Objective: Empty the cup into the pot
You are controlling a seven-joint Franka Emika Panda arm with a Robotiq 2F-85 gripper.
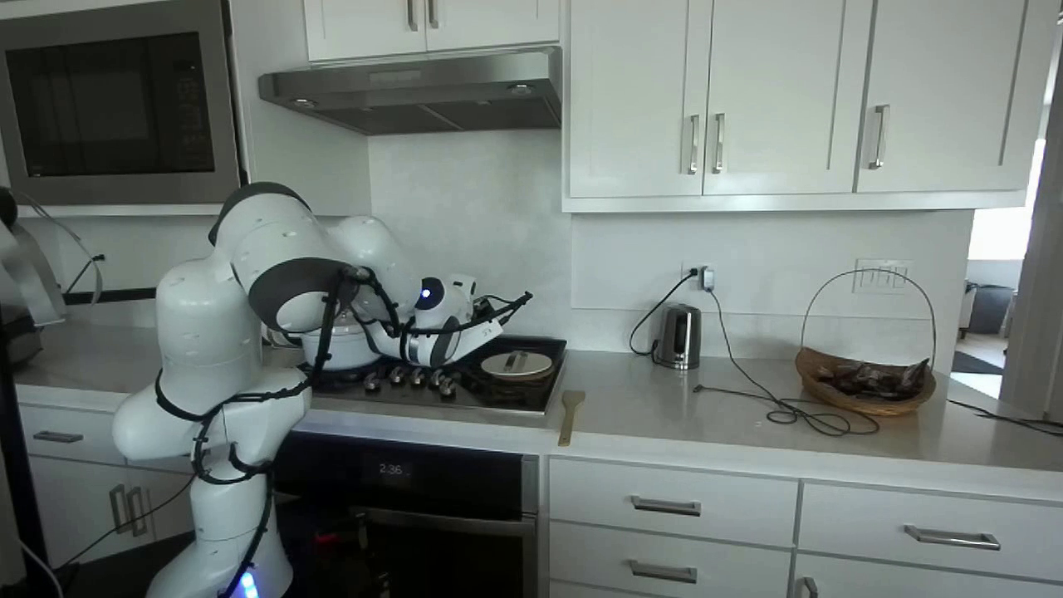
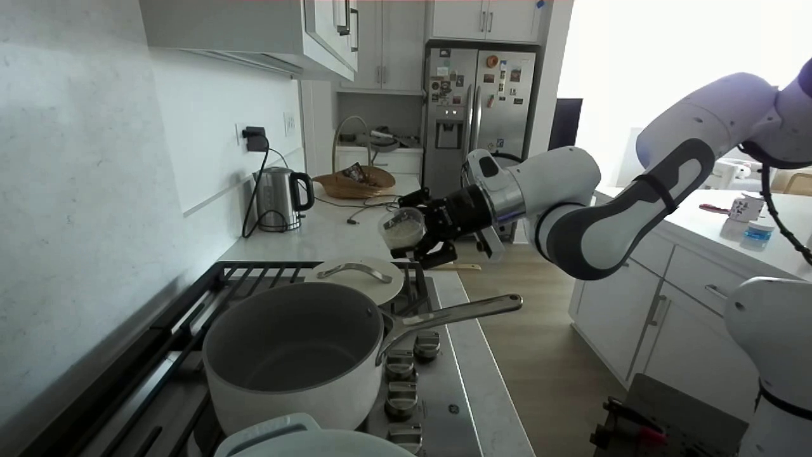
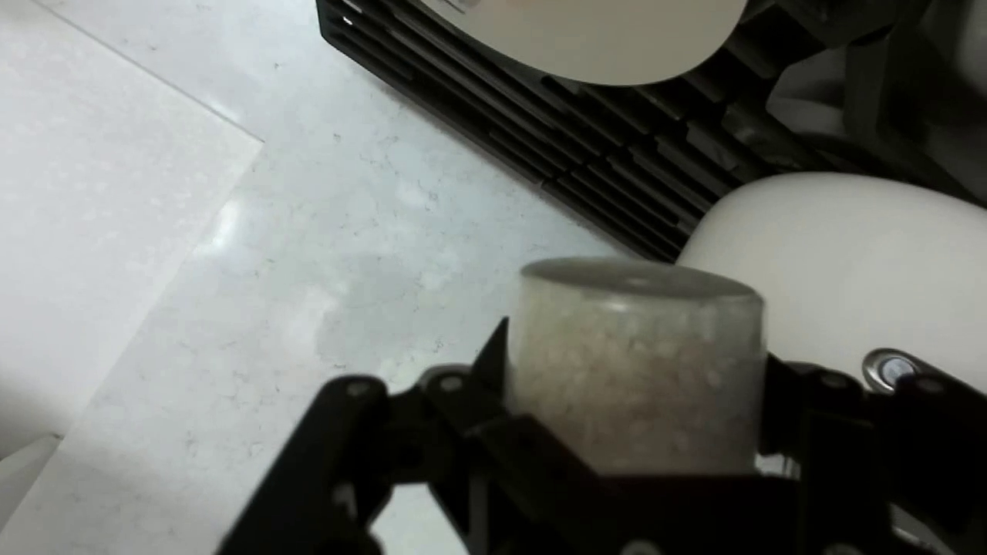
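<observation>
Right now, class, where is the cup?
In an exterior view, the cup is held in the gripper, right of the kettle and up-right of the lid; in the wrist view, it sits below and right of centre.

clr cup [image 3: 636, 358] w/ pale grains [image 3: 624, 412] held btwn blk jaws.

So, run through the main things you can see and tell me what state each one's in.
Cup: held, partly filled with pale grains
Jaws: shut on the cup
Long-handled pot: on the cooktop, uncovered, looks empty inside
Lid: on the cooktop, handle up
Kettle: upright on the counter
Wooden spatula: lying on the counter
Basket: holding dark items
Microwave: shut
Drawers: shut
Oven display: lit
</observation>
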